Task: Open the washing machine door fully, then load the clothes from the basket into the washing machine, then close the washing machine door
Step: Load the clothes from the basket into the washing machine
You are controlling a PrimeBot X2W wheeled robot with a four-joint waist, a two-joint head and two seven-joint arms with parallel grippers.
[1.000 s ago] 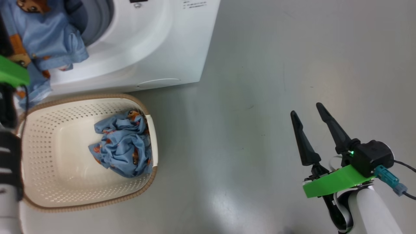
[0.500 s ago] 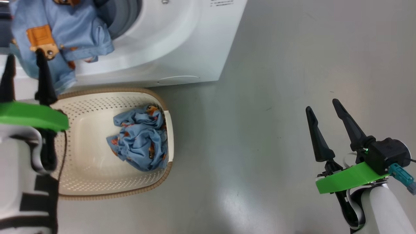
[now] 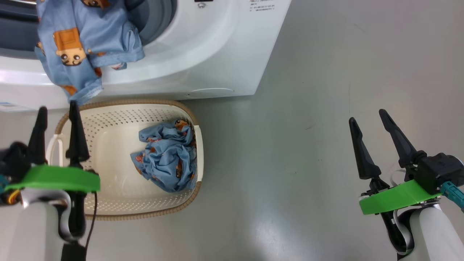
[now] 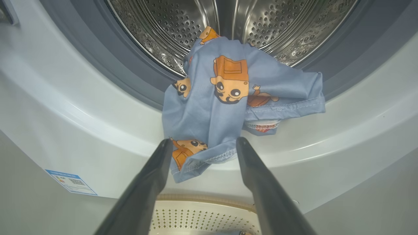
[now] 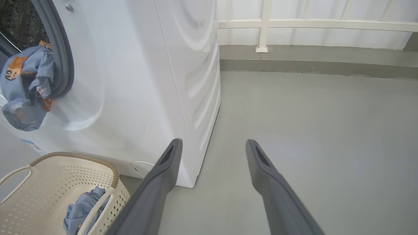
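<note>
Hanging over the washing machine [image 3: 217, 54] lip, the garment [image 3: 87, 50] may slip out or get pinched at closing, with left gripper [image 3: 57, 107] and right gripper [image 3: 367, 115] jaws released.

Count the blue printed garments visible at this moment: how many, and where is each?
2. The draped garment hangs out over the washing machine opening's lower lip. The crumpled garment lies inside the basket. That bundle could hide more.
</note>
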